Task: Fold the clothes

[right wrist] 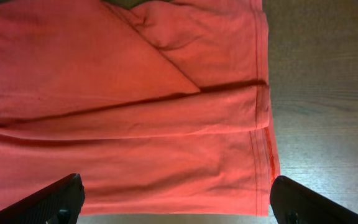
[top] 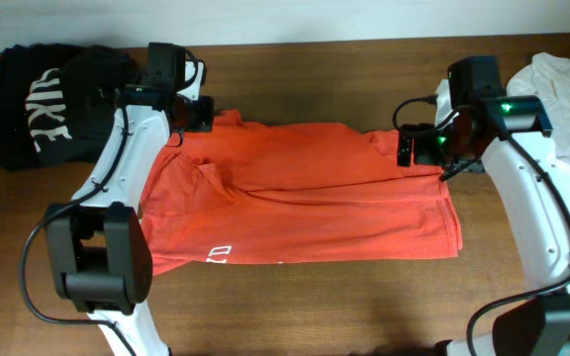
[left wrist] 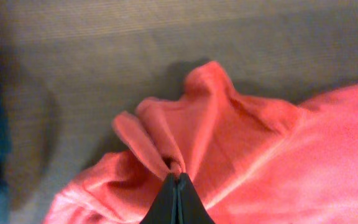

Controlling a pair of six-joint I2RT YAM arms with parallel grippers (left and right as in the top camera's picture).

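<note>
An orange T-shirt (top: 305, 193) lies partly folded across the middle of the wooden table (top: 295, 302). My left gripper (top: 198, 112) is at the shirt's far left corner and is shut on a bunched fold of the orange cloth (left wrist: 178, 167). My right gripper (top: 411, 146) is open above the shirt's far right edge, and its two fingers (right wrist: 176, 208) sit wide apart over the hemmed edge (right wrist: 263, 124) with nothing between them.
A black garment with white lettering (top: 47, 99) lies at the far left corner. A white garment (top: 567, 94) lies at the far right edge. Bare wood runs along the front of the table.
</note>
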